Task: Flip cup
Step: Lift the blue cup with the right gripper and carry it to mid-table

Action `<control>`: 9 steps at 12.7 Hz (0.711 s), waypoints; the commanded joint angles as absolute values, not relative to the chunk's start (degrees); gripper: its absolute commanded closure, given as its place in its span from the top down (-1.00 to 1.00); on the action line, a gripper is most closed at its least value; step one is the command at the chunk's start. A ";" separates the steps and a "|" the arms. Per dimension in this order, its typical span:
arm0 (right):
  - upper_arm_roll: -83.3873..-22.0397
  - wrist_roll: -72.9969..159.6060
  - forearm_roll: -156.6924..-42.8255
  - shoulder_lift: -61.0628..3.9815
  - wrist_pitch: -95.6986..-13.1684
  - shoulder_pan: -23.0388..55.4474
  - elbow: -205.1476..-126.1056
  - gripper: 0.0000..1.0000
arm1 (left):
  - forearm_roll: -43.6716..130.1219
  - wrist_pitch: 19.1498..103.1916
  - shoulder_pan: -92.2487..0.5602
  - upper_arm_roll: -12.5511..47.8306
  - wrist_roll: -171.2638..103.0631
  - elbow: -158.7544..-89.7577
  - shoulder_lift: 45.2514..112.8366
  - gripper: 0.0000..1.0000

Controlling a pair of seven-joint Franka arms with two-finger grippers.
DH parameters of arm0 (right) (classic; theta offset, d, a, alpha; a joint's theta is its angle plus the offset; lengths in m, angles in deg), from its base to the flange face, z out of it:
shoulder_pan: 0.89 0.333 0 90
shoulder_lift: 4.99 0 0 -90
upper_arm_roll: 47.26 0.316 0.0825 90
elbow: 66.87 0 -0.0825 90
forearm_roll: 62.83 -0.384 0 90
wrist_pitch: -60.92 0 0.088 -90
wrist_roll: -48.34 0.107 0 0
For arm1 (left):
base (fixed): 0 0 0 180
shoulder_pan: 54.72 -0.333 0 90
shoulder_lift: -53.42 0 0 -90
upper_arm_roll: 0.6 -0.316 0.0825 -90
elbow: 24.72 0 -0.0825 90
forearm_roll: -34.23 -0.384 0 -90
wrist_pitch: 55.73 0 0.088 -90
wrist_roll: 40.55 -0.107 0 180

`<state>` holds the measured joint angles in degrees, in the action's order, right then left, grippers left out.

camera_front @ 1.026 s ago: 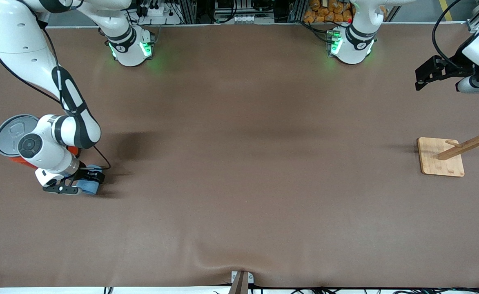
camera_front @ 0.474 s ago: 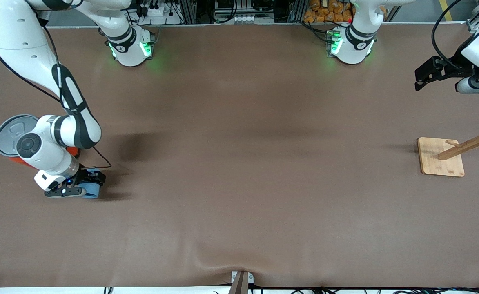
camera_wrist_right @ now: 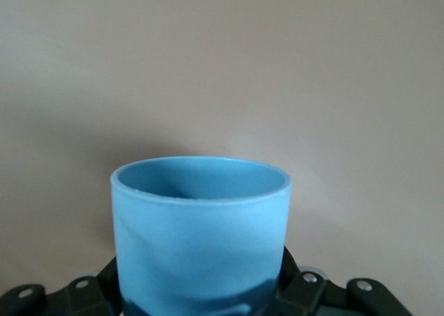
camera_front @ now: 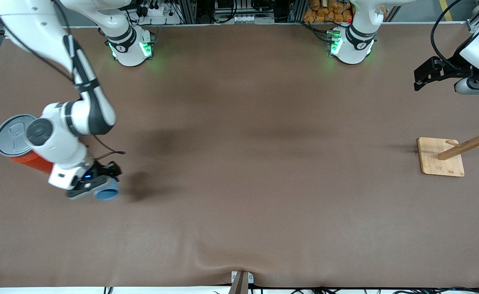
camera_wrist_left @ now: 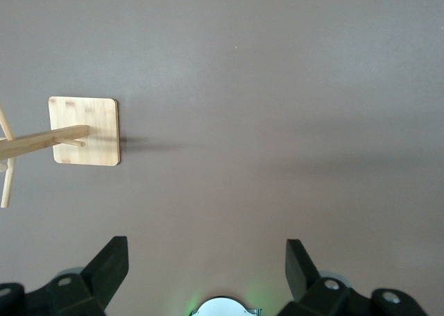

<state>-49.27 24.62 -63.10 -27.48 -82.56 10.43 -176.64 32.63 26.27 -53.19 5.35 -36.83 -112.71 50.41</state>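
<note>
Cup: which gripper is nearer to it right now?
Right. The right gripper is shut on the cup, lifted over the right arm's end of the table. The left gripper waits, open, over the left arm's end, above the wooden rack.

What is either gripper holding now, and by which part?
The right gripper holds the cup by its lower side wall. The left gripper, open, holds nothing.

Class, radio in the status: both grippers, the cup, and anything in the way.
Right gripper shut on cup, held above the table. Left gripper open, waiting over its end. Orange can close beside the right arm.

Even overhead light, soft shadows
</note>
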 commanded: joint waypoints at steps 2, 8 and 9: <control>-49.90 20.57 -62.82 -27.40 -82.07 19.91 -173.93 0.18 | 32.74 26.27 -53.40 5.90 -37.47 -113.31 49.99 1.00; -49.90 7.50 -62.74 -31.78 -82.25 31.95 -169.18 0.14 | 32.74 26.27 -53.40 6.08 -37.47 -113.49 50.08 1.00; -49.90 6.86 -62.56 -32.49 -82.25 33.98 -169.09 0.13 | 32.74 26.27 -53.40 6.08 -37.47 -113.75 50.00 1.00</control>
